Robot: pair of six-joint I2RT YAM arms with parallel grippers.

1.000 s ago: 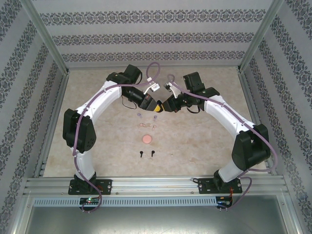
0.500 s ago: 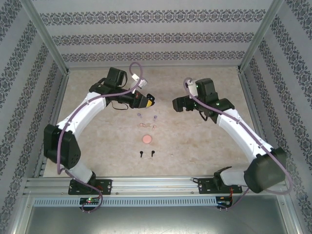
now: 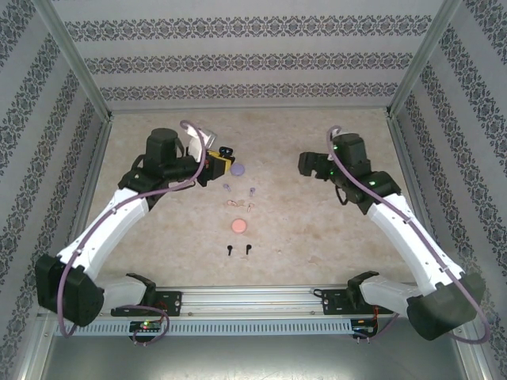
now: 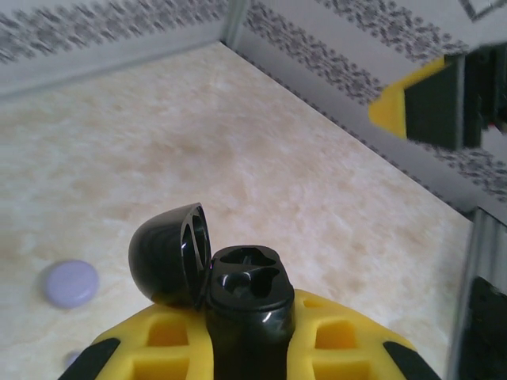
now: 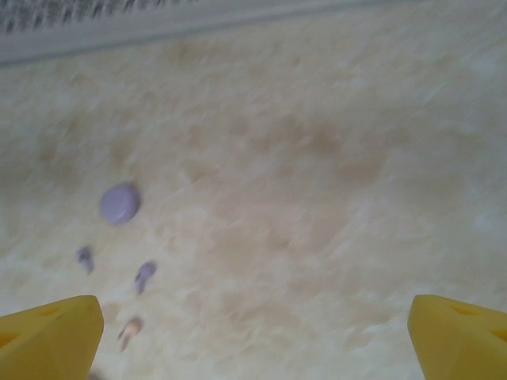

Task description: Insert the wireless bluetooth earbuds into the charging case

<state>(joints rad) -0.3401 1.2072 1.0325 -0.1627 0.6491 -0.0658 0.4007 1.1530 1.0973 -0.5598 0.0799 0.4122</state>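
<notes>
My left gripper is shut on the black charging case, which stands upright between the yellow fingers. Its lid is flipped open to the left and both sockets are empty. My right gripper hovers over the table's right half, open wide, with nothing between its fingertips. On the table between the arms lie two lilac earbuds, two pink earbuds and, nearer the bases, two black earbuds.
A closed lilac case lies just right of the left gripper, also seen as a lilac case. A pink case sits below the pink earbuds. Metal frame rails and patterned walls border the table.
The two grippers met at the black case a second ago and have since drawn apart. The right one opened and swung right. The left one carried the case to the left.
</notes>
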